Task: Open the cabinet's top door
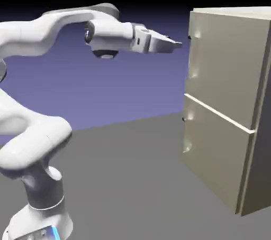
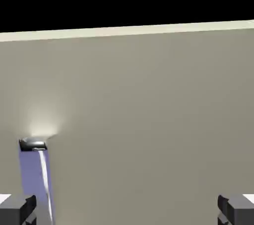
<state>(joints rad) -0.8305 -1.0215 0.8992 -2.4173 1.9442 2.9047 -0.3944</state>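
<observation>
Approach to the top door's handle, nothing grasped yet.

Exterior view: the gripper (image 1: 177,43) is held level, high above the grey surface (image 1: 132,181), pointing at the upper front edge of the cabinet (image 1: 227,107), which stands at the right of the picture. Its tip is near the cabinet's front but apart from it. The top door (image 1: 225,64) looks shut, flush above the thin seam; the handle cannot be made out clearly here.

Hand view: beige door panel fills most of the picture. The two grey fingers (image 2: 17,209) stand wide apart at the bottom corners with nothing between them. The silvery bar handle (image 2: 35,179) shows low on the left, near the left fingertip, off centre. The next move, I judge, calls for shifting sideways to bring the bar between the fingers, advancing, then closing.
</observation>
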